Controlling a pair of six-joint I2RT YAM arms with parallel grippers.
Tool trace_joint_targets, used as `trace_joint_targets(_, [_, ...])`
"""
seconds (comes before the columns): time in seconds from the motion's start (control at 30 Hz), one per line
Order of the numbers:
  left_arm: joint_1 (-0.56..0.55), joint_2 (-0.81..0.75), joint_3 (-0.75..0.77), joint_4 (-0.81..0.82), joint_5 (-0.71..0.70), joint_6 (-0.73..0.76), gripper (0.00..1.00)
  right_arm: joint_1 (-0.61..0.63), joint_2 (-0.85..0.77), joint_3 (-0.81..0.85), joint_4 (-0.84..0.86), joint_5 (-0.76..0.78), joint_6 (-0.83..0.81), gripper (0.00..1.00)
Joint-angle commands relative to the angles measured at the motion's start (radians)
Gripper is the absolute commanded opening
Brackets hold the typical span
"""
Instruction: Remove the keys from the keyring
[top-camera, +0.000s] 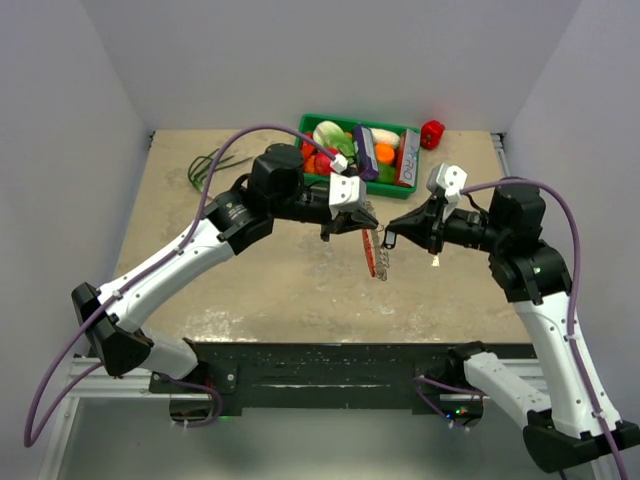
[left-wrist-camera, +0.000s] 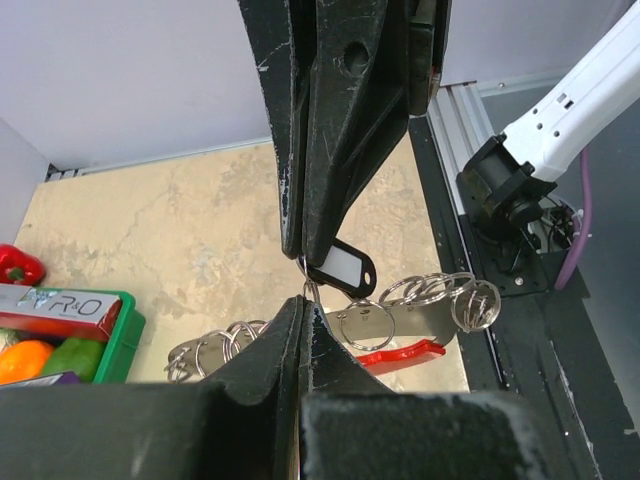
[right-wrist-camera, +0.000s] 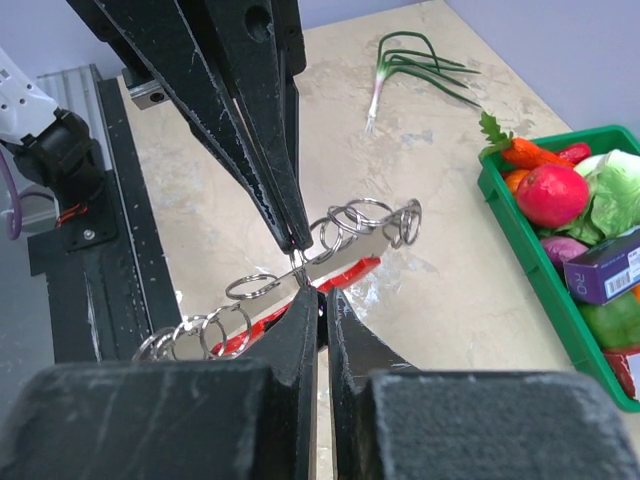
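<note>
**Keyring bunch pinched from both sides, centre of the top view**

Keyring bunch (top-camera: 377, 255): a row of thin silvery metal split rings with flat silvery metal between them, a red curved plastic tag (left-wrist-camera: 400, 357) underneath, and a black plastic tag with a white window (left-wrist-camera: 340, 268). Separate keys cannot be made out among the rings.

Left gripper (top-camera: 370, 224) comes in from the left of the frame, right gripper (top-camera: 391, 233) from the right. The tips nearly meet, with the bunch hanging just below them.

Left wrist view: the 2 fingers are clamped tight on 1 thin ring wire beside the black tag. Rings fan out to lower left and right.

Right wrist view: the fingers are likewise closed on a ring wire near the middle of the row.

The bunch appears clear of the tan stone-patterned table (top-camera: 260, 290).

Green plastic bin (left-wrist-camera: 125, 340) of toy produce at upper centre of the top view. Green onion (top-camera: 207, 165) at upper left.
</note>
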Motion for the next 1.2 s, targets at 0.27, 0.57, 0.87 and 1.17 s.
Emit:
trace_joint_targets(0.27, [-0.007,-0.061,0.038,0.019,0.267,-0.070,0.00,-0.041,0.023,-0.056,0.081,0.164,0.007,0.00])
trace_joint_targets(0.57, [-0.007,-0.058,0.044,0.009,0.330,-0.070,0.00,-0.048,0.046,-0.050,0.102,0.196,0.047,0.00])
trace_joint_targets(0.87, [-0.007,-0.059,0.049,0.004,0.355,-0.067,0.00,-0.051,0.066,-0.051,0.087,0.092,0.044,0.00])
trace_joint_targets(1.17, [-0.007,-0.062,0.057,-0.010,0.355,-0.059,0.00,-0.051,0.054,-0.053,0.062,0.066,0.012,0.00])
